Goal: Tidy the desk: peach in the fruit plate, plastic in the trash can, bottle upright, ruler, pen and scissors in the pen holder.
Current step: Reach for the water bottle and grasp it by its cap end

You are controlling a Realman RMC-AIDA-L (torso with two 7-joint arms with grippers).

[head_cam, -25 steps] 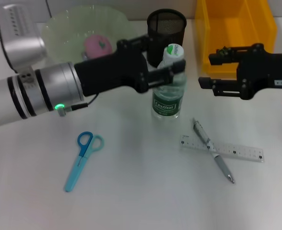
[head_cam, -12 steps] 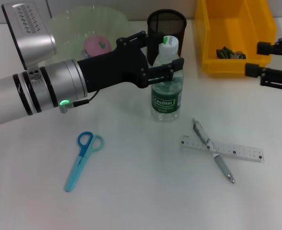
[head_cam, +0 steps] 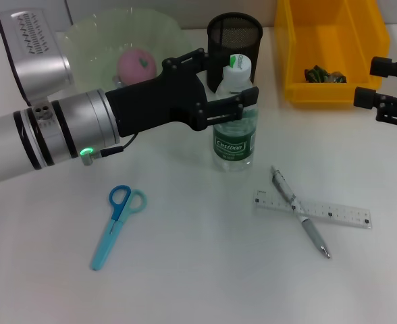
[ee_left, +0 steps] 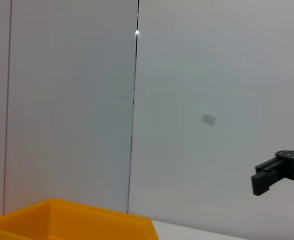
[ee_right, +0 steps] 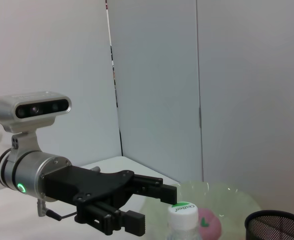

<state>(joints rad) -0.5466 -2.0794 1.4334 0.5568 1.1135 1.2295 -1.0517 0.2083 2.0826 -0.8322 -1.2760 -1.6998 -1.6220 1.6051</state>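
While the bottle stands upright on the table, left gripper is at its neck, jaws spread wide, probably letting go.
Fingers sit either side of the bottle just under the cap; contact unclear, so release is a guess. Right gripper is off at the right edge beside the yellow bin, fingers apart, holding nothing; dark plastic lies in the bin. Peach is in the plate. Scissors lie flat on the near left of the table. Pen lies crossed over the ruler, near right. Holder is just behind the bottle. Those three are not yet stowed.
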